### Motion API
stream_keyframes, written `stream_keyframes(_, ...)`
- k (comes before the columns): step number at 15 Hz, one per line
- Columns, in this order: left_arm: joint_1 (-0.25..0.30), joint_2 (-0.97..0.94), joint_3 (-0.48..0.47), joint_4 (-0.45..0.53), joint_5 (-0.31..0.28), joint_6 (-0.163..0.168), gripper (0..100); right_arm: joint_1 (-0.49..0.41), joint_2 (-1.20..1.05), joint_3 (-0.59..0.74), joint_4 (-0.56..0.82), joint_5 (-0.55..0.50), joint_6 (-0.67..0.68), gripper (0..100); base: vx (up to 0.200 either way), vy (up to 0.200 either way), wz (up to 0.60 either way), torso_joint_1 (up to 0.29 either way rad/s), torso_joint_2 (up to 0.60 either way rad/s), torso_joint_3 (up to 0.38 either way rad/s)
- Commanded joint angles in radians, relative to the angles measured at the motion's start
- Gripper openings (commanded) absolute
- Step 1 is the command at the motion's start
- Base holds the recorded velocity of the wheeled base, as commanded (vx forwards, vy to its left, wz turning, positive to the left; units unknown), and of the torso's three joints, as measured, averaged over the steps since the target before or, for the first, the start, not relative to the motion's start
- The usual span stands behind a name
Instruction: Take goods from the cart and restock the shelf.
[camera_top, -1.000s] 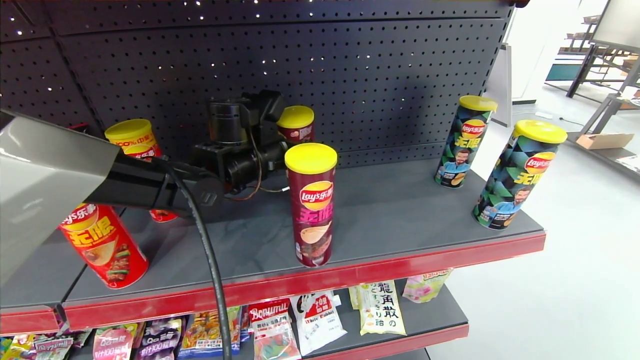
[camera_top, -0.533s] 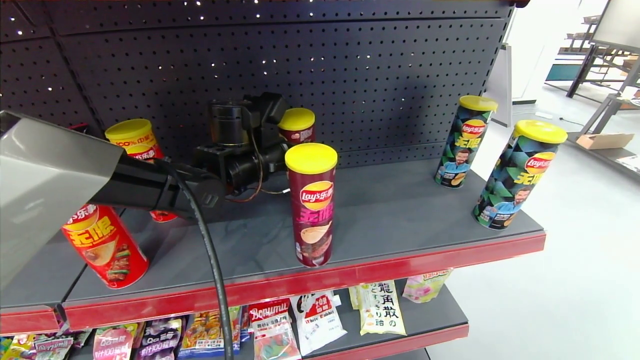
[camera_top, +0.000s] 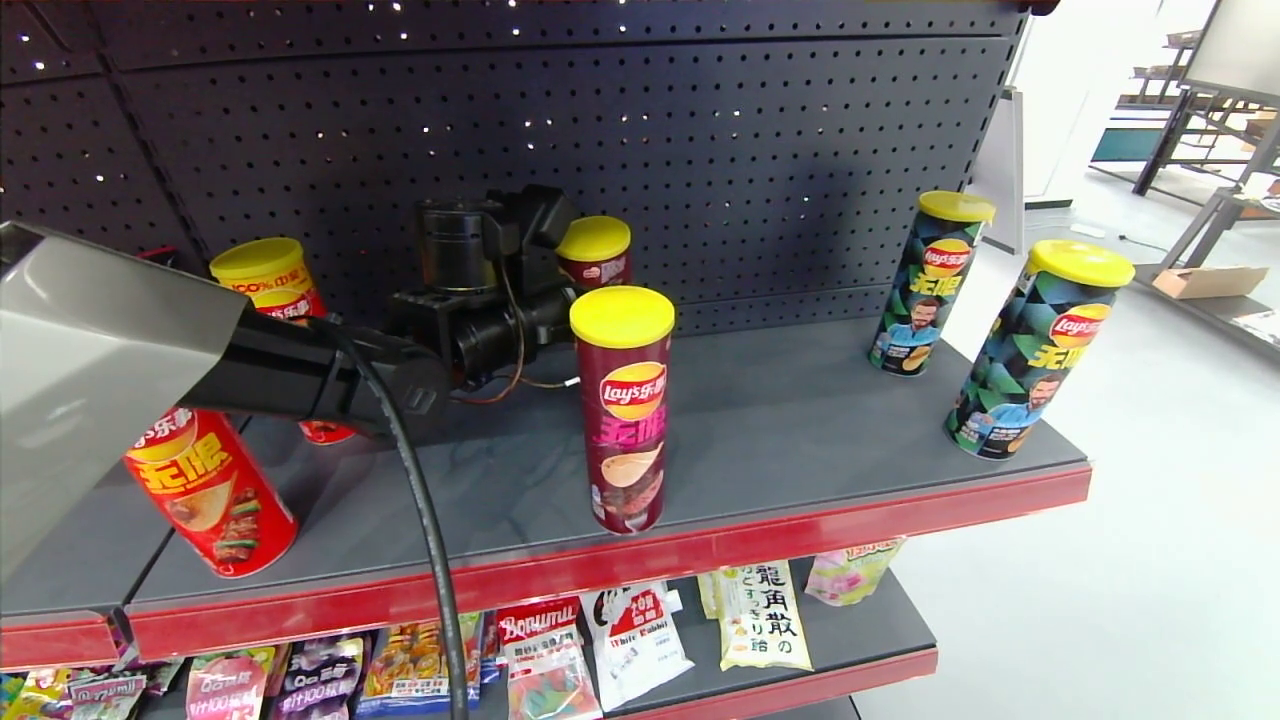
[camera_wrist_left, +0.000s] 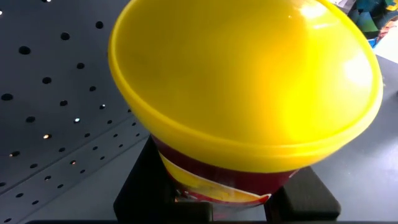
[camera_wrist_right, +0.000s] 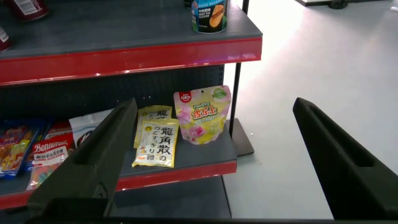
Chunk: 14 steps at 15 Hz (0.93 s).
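A maroon chip can with a yellow lid (camera_top: 594, 250) stands near the pegboard at the back of the grey shelf (camera_top: 800, 440). My left gripper (camera_top: 572, 285) is shut on it from the left side. In the left wrist view the yellow lid (camera_wrist_left: 249, 81) looms close, with the gripper (camera_wrist_left: 227, 200) and its black fingers (camera_wrist_left: 142, 186) against the can's body on both sides. My right gripper (camera_wrist_right: 217, 168) is open and holds nothing, level with the lower shelf (camera_wrist_right: 180, 171).
A second maroon can (camera_top: 625, 410) stands at the front edge. Two red cans (camera_top: 210, 490) (camera_top: 272, 280) stand at left, two green-black cans (camera_top: 930, 285) (camera_top: 1040, 350) at right. Snack bags (camera_top: 640, 640) fill the lower shelf, among them a pink bag (camera_wrist_right: 202, 115).
The left gripper and the held can shifted slightly down and right a second ago; since then they have stayed still.
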Motion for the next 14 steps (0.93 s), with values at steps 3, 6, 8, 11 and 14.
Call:
stream_keyframes(3, 0.0, -0.002, 0.005, 0.0, -0.005, -0.006, 0, 0.0, 0.0, 0.0, 0.0, 0.0, 0.0, 100, 0.0, 0.0, 0.0, 0.0, 0.0, 0.0)
stream_keyframes(6, 0.0, -0.002, 0.01, -0.002, -0.006, -0.004, 100, 0.0, 0.0, 0.0, 0.0, 0.0, 0.0, 100, 0.0, 0.0, 0.0, 0.0, 0.0, 0.0)
stream_keyframes(8, 0.0, -0.002, 0.01, 0.0, -0.008, -0.004, 100, 0.0, 0.0, 0.0, 0.0, 0.0, 0.0, 100, 0.0, 0.0, 0.0, 0.0, 0.0, 0.0)
stream_keyframes(11, -0.001, -0.004, 0.01, 0.0, -0.008, -0.003, 100, 0.0, 0.0, 0.0, 0.0, 0.0, 0.0, 100, 0.0, 0.0, 0.0, 0.0, 0.0, 0.0)
stream_keyframes(14, -0.001, -0.011, 0.022, 0.0, -0.008, 0.002, 100, 0.0, 0.0, 0.0, 0.0, 0.0, 0.0, 100, 0.0, 0.0, 0.0, 0.0, 0.0, 0.0)
